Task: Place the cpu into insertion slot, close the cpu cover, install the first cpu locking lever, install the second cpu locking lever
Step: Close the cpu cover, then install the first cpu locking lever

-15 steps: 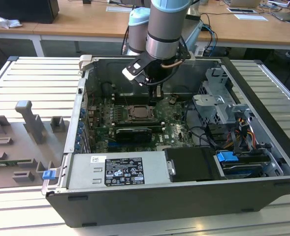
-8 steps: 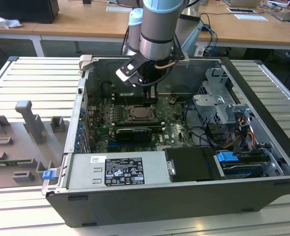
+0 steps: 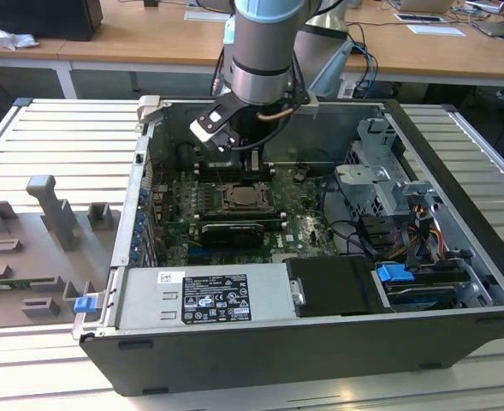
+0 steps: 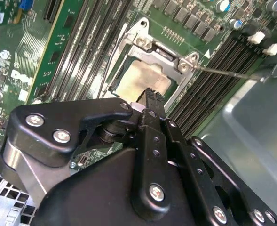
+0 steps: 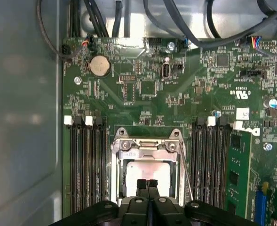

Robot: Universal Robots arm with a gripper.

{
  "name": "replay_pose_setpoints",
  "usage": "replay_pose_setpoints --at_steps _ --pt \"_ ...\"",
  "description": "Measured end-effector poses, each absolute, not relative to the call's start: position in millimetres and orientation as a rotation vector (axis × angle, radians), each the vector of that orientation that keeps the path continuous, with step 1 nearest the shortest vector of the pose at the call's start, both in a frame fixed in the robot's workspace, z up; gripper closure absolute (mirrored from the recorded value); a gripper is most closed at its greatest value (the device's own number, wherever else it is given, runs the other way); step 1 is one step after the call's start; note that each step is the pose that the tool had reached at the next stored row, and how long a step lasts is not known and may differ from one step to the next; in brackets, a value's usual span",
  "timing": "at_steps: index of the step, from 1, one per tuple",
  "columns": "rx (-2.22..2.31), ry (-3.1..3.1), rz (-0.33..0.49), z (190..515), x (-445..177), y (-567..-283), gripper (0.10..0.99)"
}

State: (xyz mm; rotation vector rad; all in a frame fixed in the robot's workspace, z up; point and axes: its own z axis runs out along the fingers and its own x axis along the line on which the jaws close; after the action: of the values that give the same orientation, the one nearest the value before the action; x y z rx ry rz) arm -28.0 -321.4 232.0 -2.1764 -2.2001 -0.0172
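exterior view: arm point(image 3: 264, 51) reaches straight down into the computer case point(image 3: 234, 364); in the first wrist view its jaws, pressed together, hang just above the cpu point(image 5: 147, 169) seated in the insertion slot point(image 5: 114, 157)

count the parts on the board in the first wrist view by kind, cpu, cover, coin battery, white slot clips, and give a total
pale silver-grey square cpu: 1
thin square silver metal cpu cover: 1
round silver coin battery: 1
white plastic memory slot clips: 4
total: 7
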Motion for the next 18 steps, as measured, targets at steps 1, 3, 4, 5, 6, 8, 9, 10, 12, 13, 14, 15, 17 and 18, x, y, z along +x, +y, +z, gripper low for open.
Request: replay_pose_setpoints --at_steps 1,3,4,5,6,8,9,10,12,13,14,15,17,18 --pt "-2.177 -2.200 -0.017 232.0 -29.1 -321.4 0.980" --pt "-2.176 -2.200 -0.017 232.0 -32.3 -321.4 0.980" --pt "-2.177 -2.200 -0.017 232.0 -33.1 -321.4 0.980" --pt "-2.177 -2.200 -0.017 232.0 -33.5 -321.3 0.980" --pt "-2.176 -2.200 -0.017 232.8 -33.7 -321.4 0.980" --pt "-2.177 -2.200 -0.017 235.7 -33.8 -321.4 0.980" --pt "-2.177 -2.200 -0.017 237.7 -33.8 -321.4 0.980" --pt "-2.177 -2.200 -0.017 239.8 -33.8 -321.4 0.980" --pt "-2.177 -2.201 -0.018 245.8 -33.8 -321.4 0.980" --pt "-2.177 -2.201 -0.019 250.0 -33.9 -321.4 0.980" --pt "-2.177 -2.201 -0.019 254.4 -33.9 -321.4 0.980" --pt "-2.178 -2.202 -0.019 257.1 -33.9 -321.4 0.980" --pt "-2.180 -2.203 -0.020 261.3 -33.9 -321.4 0.980" --pt "-2.181 -2.205 -0.021 263.7 -33.9 -321.4 0.980"
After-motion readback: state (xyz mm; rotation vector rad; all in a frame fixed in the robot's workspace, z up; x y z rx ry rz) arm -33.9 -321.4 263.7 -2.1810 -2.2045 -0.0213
